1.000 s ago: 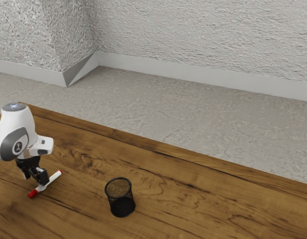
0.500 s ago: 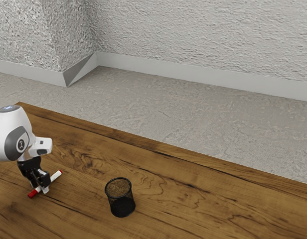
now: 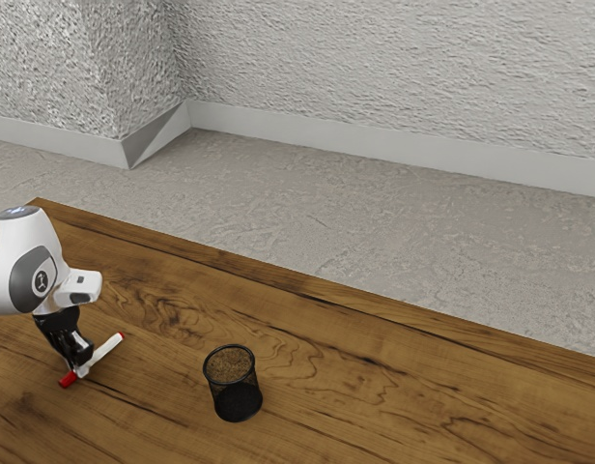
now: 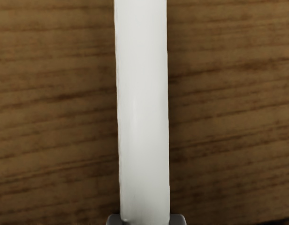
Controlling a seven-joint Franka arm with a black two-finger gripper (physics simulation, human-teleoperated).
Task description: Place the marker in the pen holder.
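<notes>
Grasping the marker [image 3: 106,349] in the claw [image 3: 80,367], low at the wooden table [image 3: 307,333]. Clenched across the white barrel from two opposite sides, with fingertips [image 4: 178,219] pressed to both flanks in the wrist view. Parted by just the barrel's own thickness. Gripped nearer the long red end than the other end, tipped with a little red. Slanting across the exterior view, with the long red end toward its lower left and the small red tip toward its upper right. Cannot tell whether touching the wood or slightly above it. Plain white along the stretch in front of the fingertips.

Outside the pen holder [image 3: 236,396] and well apart from it, toward the exterior view's left. Standing upright on the table, round, black and made of mesh.

Marked on the side of the white arm [image 3: 15,253] with a dark round badge [image 3: 42,281], too small to read. Marked on top with a pale bluish sign [image 3: 17,210], likewise too small to read.
</notes>
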